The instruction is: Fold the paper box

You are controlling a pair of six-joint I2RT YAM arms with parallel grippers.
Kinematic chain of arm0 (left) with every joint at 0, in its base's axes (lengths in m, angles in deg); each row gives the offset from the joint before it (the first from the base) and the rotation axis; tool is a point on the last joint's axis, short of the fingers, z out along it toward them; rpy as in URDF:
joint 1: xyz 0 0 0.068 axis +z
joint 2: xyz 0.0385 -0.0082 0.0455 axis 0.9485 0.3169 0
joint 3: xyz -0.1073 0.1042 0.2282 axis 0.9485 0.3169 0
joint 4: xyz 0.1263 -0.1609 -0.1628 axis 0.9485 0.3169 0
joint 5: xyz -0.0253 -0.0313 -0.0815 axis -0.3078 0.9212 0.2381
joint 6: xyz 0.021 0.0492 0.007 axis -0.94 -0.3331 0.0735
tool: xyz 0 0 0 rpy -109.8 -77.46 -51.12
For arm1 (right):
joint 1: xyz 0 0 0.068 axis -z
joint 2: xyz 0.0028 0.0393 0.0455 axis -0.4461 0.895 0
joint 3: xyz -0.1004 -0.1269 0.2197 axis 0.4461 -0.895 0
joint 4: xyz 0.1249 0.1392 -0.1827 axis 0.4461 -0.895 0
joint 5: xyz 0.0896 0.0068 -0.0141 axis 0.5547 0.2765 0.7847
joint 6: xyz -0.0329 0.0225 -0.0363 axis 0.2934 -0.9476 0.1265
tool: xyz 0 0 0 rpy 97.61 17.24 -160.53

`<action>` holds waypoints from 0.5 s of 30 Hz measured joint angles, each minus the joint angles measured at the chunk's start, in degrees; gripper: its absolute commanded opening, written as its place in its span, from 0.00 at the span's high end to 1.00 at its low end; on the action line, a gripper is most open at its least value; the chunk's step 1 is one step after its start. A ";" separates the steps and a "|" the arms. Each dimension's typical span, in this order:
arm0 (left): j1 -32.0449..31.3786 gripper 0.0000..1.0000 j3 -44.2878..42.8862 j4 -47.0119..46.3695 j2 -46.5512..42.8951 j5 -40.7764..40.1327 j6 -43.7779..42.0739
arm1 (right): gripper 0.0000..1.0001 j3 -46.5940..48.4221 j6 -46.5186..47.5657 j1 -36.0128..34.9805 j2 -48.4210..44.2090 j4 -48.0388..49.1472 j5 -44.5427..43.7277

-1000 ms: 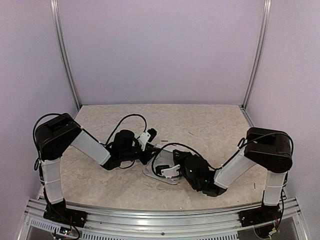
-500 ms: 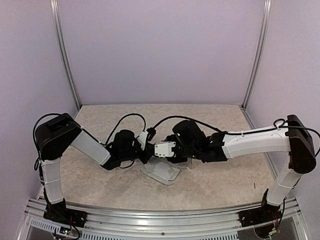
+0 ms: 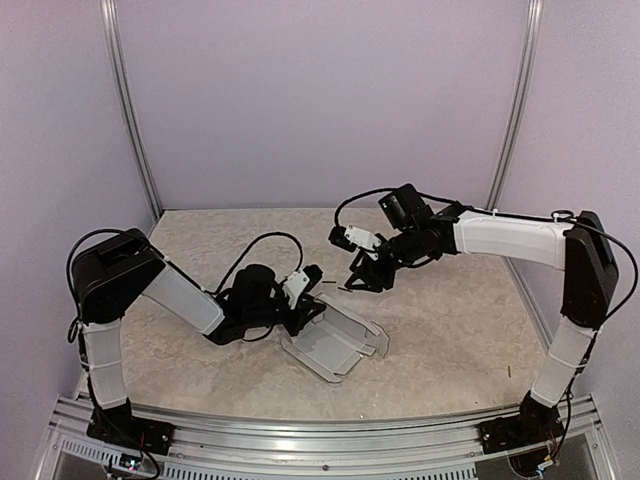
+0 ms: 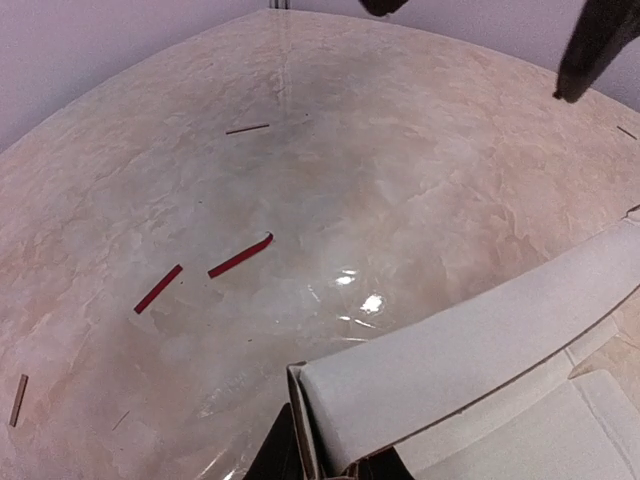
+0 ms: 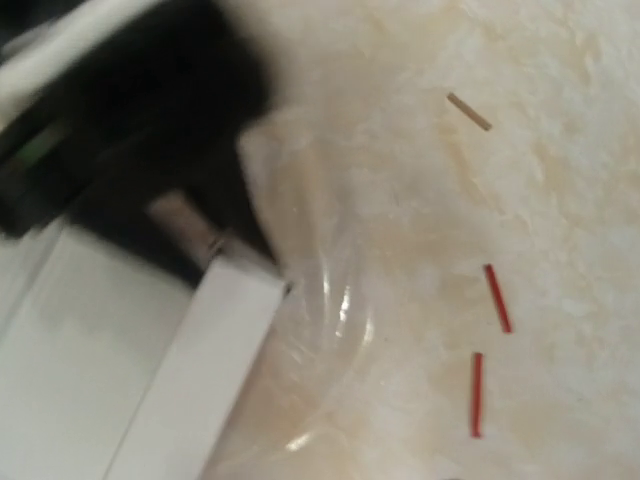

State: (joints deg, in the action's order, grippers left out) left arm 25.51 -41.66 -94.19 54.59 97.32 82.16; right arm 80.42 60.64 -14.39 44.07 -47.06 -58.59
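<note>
Pale grey-white card is pinched in my left gripper (image 3: 310, 293). Its jaws are clamped on the upright edge of a raised flap at the far left corner of the paper box (image 3: 340, 345). The rest of the box lies opened out near the middle of the table (image 3: 460, 330), its panels running toward the near right. Right of the flap and beyond it, I have open marble-patterned surface to move in.

My right gripper (image 3: 368, 278) hangs over that space, just beyond the box and clear of it, with its jaws apart and nothing between them. The left arm lies low, its elbow out to the left and its forearm reaching right. The right arm is stretched long from its base, its forearm running left across the far half.

Red scraps (image 4: 240, 257) lie on the table past the flap, and a clear glossy film (image 5: 320, 330) shows beside the card. Lilac walls (image 3: 320, 100) close off the left, right and far sides.
</note>
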 measured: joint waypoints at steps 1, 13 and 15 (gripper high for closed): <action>-0.42 0.83 0.00 0.17 0.00 0.02 -0.42 | 0.51 0.85 -0.87 0.70 1.03 -0.37 1.44; -2.73 0.87 -1.09 2.10 0.00 -4.92 -2.01 | 0.53 3.76 -6.43 2.08 11.61 -7.45 17.81; -3.06 0.87 -1.33 2.45 0.00 -6.47 -1.97 | 0.56 3.78 -6.80 2.08 11.63 -7.93 18.95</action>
State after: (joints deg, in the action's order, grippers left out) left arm 22.45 -42.99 -91.74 54.59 90.85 80.19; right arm 84.20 53.84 -12.31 55.70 -55.00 -39.64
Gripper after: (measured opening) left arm 0.139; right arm 0.479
